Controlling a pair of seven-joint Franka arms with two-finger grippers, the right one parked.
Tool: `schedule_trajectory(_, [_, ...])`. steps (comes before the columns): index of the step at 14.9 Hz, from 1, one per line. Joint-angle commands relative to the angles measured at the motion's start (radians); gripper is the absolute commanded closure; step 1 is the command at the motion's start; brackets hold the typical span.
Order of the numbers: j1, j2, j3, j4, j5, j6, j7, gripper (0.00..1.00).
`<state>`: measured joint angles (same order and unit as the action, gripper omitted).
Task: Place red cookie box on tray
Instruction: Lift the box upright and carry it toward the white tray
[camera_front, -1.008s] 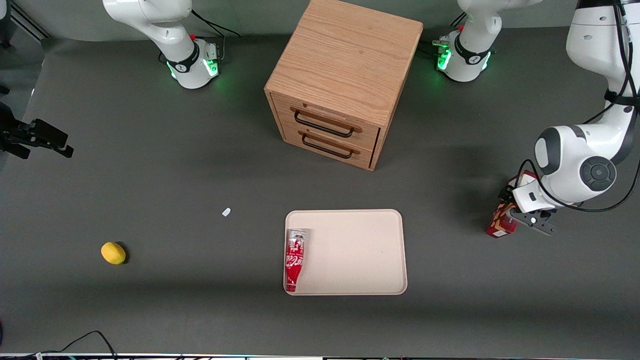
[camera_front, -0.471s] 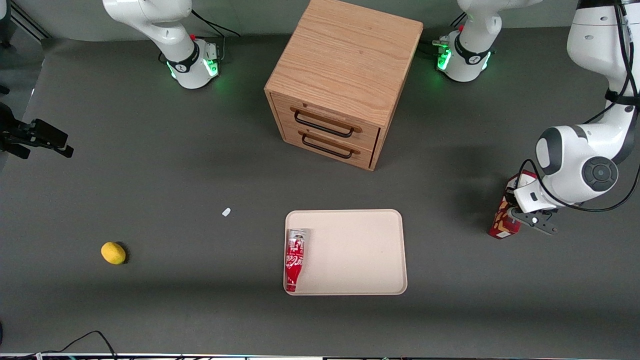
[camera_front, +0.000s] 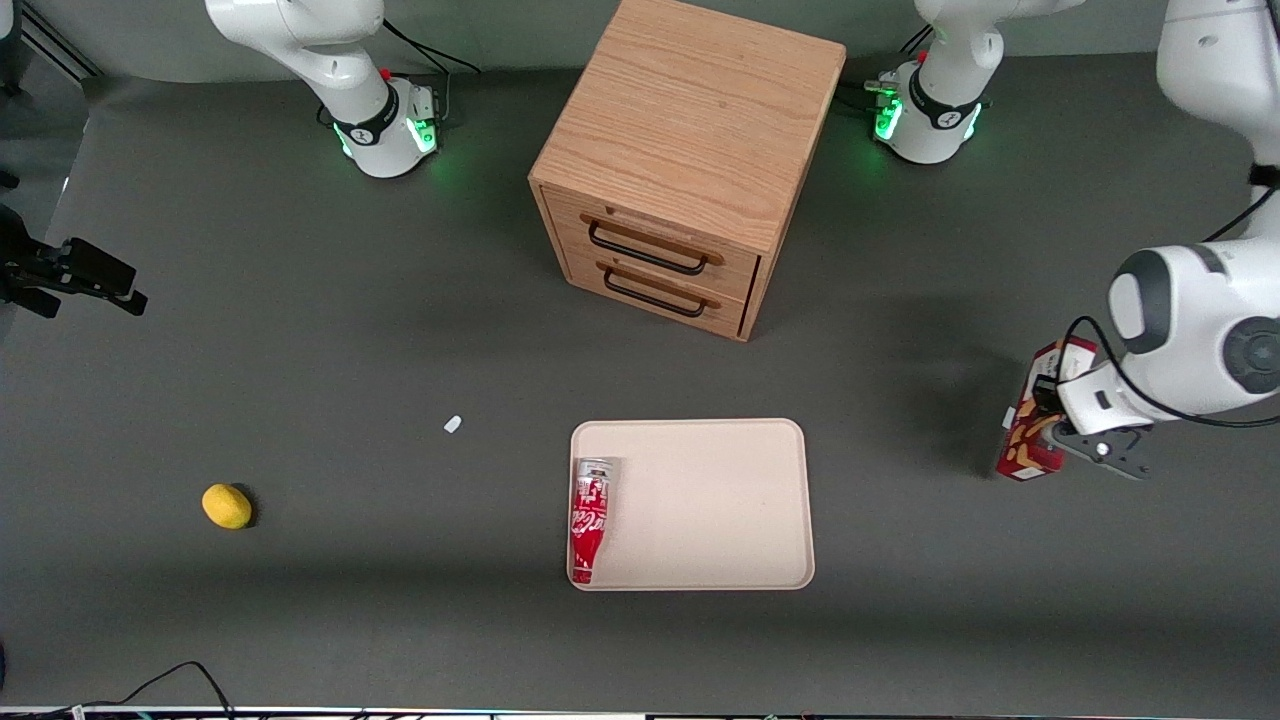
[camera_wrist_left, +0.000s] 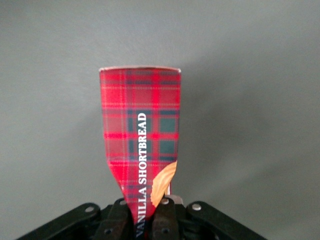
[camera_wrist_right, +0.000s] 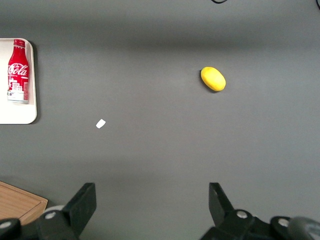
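My gripper (camera_front: 1052, 432) pinches the red cookie box (camera_front: 1032, 440) near its middle — well apart from the tray (camera_front: 720, 500), toward the working arm's end of the bench (camera_front: 300, 350).

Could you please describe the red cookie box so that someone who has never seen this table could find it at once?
Start at the wooden cabinet, come nearer the front camera to the tray, then look toward the working arm's end of the table. There the gripper is shut on the red cookie box, held with its long side level. Unlike the red bottle lying in the tray, it is a tartan box lettered "Vanilla Shortbread".
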<state>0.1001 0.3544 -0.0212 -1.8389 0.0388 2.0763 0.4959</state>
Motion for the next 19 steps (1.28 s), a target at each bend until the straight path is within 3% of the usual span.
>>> schedule_trajectory(1, [-0.037,-0.029,-0.025,0.174,-0.007,-0.213,-0.142,1.0])
schedule_trajectory(8, [-0.112,0.035,-0.153,0.438,-0.01,-0.404,-0.59,1.0])
schedule_trajectory(19, [-0.341,0.357,-0.163,0.737,-0.017,-0.308,-1.005,1.0])
